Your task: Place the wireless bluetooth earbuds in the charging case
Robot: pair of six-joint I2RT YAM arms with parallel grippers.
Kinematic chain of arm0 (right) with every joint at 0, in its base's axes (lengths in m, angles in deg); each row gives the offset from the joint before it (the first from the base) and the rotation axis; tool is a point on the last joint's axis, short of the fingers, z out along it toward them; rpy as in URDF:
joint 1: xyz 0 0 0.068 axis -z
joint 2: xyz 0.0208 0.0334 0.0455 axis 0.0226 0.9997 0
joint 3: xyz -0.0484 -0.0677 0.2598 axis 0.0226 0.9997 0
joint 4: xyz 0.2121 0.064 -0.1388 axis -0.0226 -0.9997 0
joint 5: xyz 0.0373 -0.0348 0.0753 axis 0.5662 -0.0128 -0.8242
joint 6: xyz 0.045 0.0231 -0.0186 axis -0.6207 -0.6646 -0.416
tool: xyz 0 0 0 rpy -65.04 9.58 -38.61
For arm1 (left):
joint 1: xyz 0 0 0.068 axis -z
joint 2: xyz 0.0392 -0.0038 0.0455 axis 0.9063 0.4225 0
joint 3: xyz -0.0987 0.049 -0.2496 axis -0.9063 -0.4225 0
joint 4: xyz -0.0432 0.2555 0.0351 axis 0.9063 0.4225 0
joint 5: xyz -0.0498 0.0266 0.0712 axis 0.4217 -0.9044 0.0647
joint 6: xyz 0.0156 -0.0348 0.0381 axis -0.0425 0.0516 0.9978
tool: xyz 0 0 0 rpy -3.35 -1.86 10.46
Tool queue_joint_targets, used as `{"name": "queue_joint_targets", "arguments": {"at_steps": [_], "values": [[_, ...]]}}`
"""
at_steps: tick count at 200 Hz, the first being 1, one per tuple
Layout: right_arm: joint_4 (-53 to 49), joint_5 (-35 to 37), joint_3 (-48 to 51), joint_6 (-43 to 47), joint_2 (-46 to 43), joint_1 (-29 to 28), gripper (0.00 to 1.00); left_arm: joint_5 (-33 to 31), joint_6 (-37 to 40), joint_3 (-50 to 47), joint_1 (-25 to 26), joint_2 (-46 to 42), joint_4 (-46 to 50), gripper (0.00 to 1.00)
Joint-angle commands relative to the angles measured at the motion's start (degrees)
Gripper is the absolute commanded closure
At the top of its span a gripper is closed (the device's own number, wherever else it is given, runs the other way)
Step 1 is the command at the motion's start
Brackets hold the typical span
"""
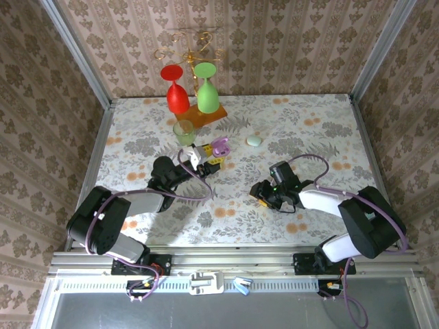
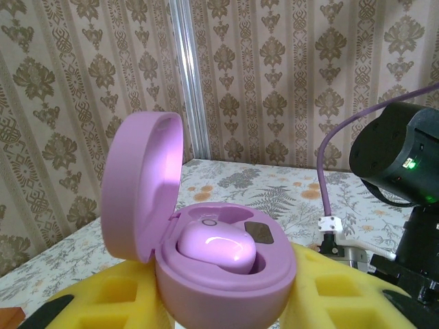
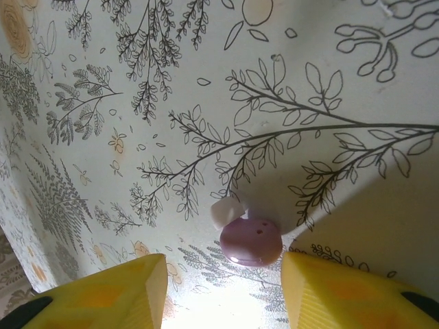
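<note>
Over on the left, the left tool (image 1: 208,156) was pressed in on the lilac charging case (image 2: 226,277), pinching its lower shell between yellow pads. The lid stood open and was tipped back. One lilac earbud (image 2: 218,248) sat in the case, and the spot beside it looked vacant, though I could not see right into it. Behind, on the desk (image 1: 309,123), stood a green cup (image 1: 184,131), with a red glass (image 1: 177,96) and a green glass (image 1: 206,92) upside down under a gold wire rack (image 1: 188,41). A shut mint case (image 1: 254,140) lay near the lilac one, to its right. Further right, the right tool (image 3: 223,274) hovered spread over the second earbud (image 3: 250,240), a mauve pebble with a whitish tip. It lay on the desk between the pads, touched by neither and nearer one of them. To pick it up well, I judged the tool should centre itself, come down and close softly on the rounded body rather than the tip. So small and slick a thing could squirt away. I counted two earbuds, two cases, two glasses, one cup and two tools.
</note>
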Motion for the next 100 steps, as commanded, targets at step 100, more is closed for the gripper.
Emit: {"name": "queue_joint_targets", "arguments": {"at_steps": [100], "values": [[1.69, 0.23, -9.13, 4.89, 7.79, 0.13, 0.62, 0.29, -0.38, -1.34, -0.56, -2.14, -2.41, 0.74]]}}
